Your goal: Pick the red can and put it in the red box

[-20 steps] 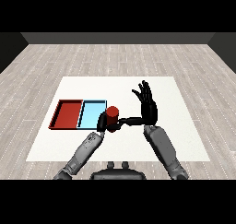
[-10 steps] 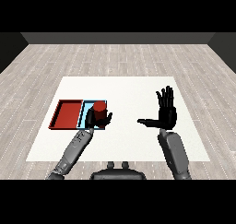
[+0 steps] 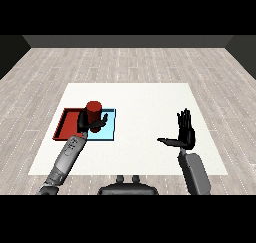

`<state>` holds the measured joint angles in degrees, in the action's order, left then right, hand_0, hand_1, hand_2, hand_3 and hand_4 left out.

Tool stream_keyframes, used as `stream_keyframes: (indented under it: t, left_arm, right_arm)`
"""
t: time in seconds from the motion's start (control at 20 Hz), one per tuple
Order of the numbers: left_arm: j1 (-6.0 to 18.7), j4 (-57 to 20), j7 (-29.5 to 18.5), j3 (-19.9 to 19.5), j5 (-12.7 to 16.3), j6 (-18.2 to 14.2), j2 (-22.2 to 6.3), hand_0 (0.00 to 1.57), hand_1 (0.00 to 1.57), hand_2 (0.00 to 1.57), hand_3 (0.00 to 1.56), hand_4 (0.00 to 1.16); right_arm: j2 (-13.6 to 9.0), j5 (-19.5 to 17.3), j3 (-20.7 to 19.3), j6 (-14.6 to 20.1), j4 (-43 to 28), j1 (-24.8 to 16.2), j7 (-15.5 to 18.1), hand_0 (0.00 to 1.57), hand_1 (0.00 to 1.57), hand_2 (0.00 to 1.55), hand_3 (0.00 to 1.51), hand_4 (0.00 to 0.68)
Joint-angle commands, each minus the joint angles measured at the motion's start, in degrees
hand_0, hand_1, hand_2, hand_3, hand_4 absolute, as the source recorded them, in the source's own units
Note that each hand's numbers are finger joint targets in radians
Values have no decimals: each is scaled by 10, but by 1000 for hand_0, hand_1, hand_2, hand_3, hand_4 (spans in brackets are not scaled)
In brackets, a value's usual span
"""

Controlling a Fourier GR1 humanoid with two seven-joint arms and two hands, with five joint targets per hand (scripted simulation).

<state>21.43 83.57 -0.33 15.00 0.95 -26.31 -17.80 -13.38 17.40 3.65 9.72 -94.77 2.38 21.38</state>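
Note:
The red can (image 3: 93,110) stands upright in my left hand (image 3: 86,122), whose fingers and thumb curl round its lower part. Can and hand sit over the seam where the red tray (image 3: 66,125) meets the light blue tray (image 3: 108,129); whether the can rests on a tray floor or hangs above it I cannot tell. My right hand (image 3: 184,134) is raised over the right side of the table, fingers straight and thumb out, holding nothing, far from the can.
The two trays lie side by side at the left of the white table (image 3: 145,107), red one outermost. Grey plank floor surrounds the table.
My left hand has carried the red can further left, from over the light blue tray to the seam with the red tray. The right hand has drawn back, right and toward me.

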Motion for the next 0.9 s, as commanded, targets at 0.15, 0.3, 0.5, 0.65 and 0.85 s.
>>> stream_keyframes:
  t: [0.15, 0.3, 0.5, 0.65, 0.85]
  left_arm:
    - [65, -136, -5, -70, -28, 33, -58, 1445, 1445, 1456, 1394, 1106]
    - [70, -168, 55, -79, -40, 44, -85, 1532, 1532, 1460, 1441, 1084]
    - [75, -316, -19, -138, -16, 69, -111, 1571, 1571, 1560, 1457, 1101]
    - [121, -453, -54, -146, -36, 45, -76, 1571, 1571, 1566, 1485, 1091]
    - [126, -573, -111, -171, -50, 35, -97, 1571, 1571, 1571, 1501, 1040]
  right_arm:
    - [-3, 8, -25, -40, 70, -25, 40, 0, 0, 0, 0, 0]
    - [33, -17, -3, -15, 97, -10, 55, 0, 0, 0, 0, 0]
    - [7, -16, -19, -41, 139, 20, 56, 0, 0, 0, 0, 0]
    - [7, -9, -33, -31, 114, 30, 47, 0, 0, 0, 0, 0]
    - [19, -25, -17, -32, 108, 11, 75, 0, 0, 0, 0, 0]
